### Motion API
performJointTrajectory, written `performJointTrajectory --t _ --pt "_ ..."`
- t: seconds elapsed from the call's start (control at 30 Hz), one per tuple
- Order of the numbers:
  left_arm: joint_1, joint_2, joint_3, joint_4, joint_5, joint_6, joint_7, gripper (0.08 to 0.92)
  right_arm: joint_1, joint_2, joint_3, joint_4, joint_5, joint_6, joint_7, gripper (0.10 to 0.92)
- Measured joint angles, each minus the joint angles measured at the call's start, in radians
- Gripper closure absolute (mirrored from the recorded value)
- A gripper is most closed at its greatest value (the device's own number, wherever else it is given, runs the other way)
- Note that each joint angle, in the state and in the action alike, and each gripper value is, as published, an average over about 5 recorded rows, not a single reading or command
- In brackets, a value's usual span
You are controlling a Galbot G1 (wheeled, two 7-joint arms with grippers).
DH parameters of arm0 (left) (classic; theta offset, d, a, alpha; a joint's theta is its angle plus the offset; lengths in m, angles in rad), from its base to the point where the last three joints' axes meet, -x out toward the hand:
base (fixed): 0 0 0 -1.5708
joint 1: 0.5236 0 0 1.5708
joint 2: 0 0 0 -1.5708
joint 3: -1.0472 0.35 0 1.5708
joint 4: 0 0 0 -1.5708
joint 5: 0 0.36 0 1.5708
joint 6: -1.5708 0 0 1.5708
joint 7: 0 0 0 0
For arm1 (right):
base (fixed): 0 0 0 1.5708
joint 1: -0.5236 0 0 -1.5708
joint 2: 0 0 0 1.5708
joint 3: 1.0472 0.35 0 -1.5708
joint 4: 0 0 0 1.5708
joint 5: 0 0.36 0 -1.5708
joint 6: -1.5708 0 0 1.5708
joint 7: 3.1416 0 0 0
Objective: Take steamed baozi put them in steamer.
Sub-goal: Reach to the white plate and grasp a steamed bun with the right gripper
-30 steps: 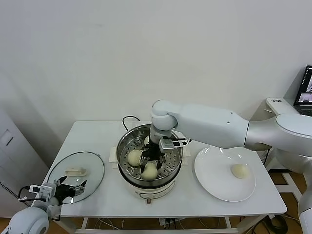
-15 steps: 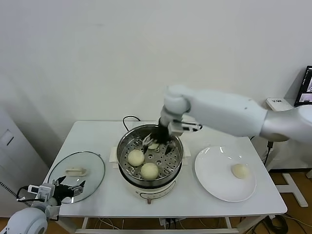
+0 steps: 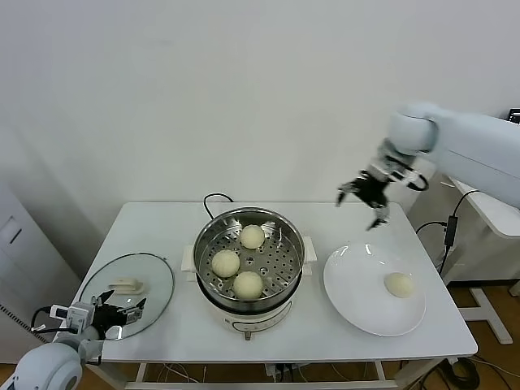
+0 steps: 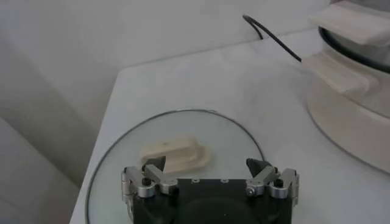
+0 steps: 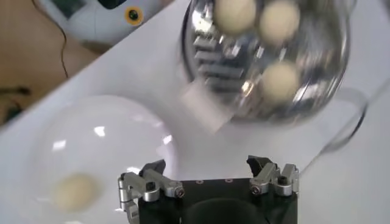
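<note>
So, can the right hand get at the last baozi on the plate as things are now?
Probably yes. The right hand is open and hangs above the plate. The baozi lies alone there, with nothing over or beside it, so the way down looks free.

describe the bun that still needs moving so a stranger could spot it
Start at the large shiny stainless-steel steamer pot mid-table, then look to the flat round white plate on its right. The small pale cream bun there lies alone; the other three sit inside the pot.

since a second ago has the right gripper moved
Yes. The right gripper has risen out of the steamer and swung to the robot's right, above the plate.
</note>
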Motion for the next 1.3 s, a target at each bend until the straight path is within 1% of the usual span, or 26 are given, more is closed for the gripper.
performJointTrajectory --t 0.23,0.43,0.83,1.17,1.3 --pt "-0.003 -0.005 0.001 -0.004 0.001 0.002 0.0 0.177 -0.086 -0.071 -0.002 -0.054 0.009 -0.067 0.018 0.203" --pt "-0.006 -0.008 0.003 0.001 0.001 0.003 0.0 0.177 -0.213 -0.085 0.064 -0.124 -0.032 -0.089 0.053 0.203" --pt "-0.016 -0.007 0.006 0.018 -0.002 0.003 0.0 0.177 -0.461 -0.052 0.217 -0.272 -0.133 -0.093 0.106 0.203" --pt "-0.015 -0.004 0.009 0.024 -0.002 0.003 0.0 0.177 -0.595 -0.022 0.323 -0.36 -0.209 -0.09 0.123 0.203" --pt "-0.015 -0.004 0.009 0.027 -0.002 0.002 0.0 0.177 -0.633 -0.01 0.36 -0.384 -0.235 -0.089 0.135 0.228"
